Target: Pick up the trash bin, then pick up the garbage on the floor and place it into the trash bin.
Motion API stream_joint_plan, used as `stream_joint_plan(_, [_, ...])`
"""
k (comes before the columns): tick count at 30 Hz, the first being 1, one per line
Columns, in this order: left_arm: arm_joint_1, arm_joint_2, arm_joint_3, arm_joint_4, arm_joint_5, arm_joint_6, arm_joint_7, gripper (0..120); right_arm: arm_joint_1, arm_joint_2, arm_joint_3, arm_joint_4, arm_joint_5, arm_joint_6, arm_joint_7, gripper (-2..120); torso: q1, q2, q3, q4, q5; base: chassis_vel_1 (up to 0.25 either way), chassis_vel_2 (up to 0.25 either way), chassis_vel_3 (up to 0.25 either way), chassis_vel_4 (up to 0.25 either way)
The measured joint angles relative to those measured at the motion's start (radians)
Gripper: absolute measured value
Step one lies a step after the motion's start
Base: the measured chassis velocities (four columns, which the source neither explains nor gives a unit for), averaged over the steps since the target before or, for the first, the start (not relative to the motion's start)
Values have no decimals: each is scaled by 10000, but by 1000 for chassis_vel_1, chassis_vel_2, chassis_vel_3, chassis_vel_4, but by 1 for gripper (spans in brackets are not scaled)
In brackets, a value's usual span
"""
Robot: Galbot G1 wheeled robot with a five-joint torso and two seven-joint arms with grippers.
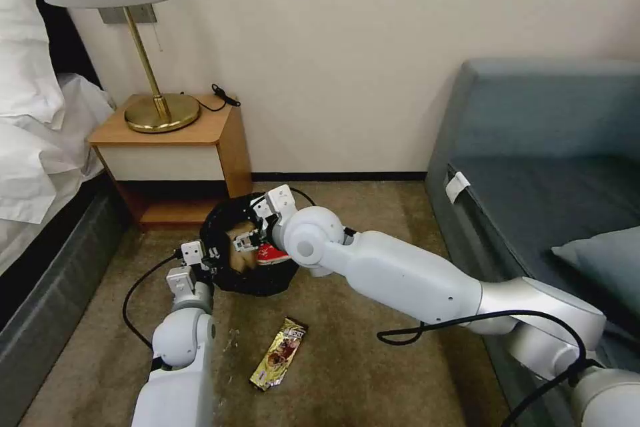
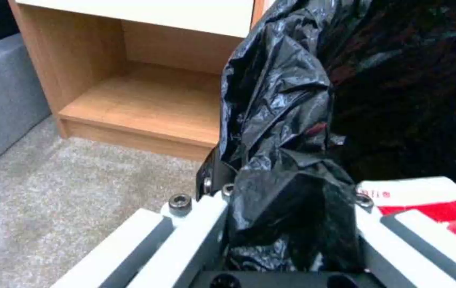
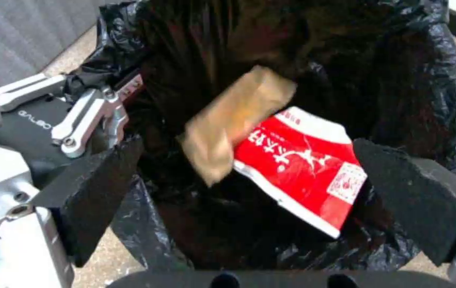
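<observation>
Two grippers working: we are clamping the left gripper (image 2: pixel 292 224) on the trash bin (image 1: pixel 250 250) rim beside the nightstand (image 1: pixel 173 147), right gripper (image 3: pixel 249 192) spread empty above it, tan wad (image 3: pixel 233 120) dropping in, light, crushable.

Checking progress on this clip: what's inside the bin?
Inside the bin: a red-and-white packet and a tan paper wad. The black liner hides anything beneath them.

Soft, even room light; both wrist views blurred, glare on black plastic.
</observation>
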Motion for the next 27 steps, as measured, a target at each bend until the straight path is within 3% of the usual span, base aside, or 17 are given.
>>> stream_joint_plan(14, [43, 37, -5, -18, -12, -6, 4, 1, -39, 110, 66, -10, -744, 547, -271, 100, 0, 0, -1, -1, 0, 0, 0, 0, 0])
stream_joint_plan(19, [72, 84, -54, -26, -41, -13, 8, 1, 2, 115, 264, -132, -1762, 1521, -726, 100, 0, 1, 0, -1, 0, 0, 0, 0, 0])
stream_joint_plan(22, [48, 109, -110, -33, -75, -14, 9, 1, 44, 94, 428, -581, -3452, 2338, -1453, 100, 0, 0, 0, 0, 0, 0, 0, 0, 0])
stream_joint_plan(27, [41, 123, -187, -41, -156, -14, 16, 1, -31, 16, 684, -1045, -4830, 3293, -2284, 100, 0, 1, -1, -1, 0, 0, 0, 0, 0])
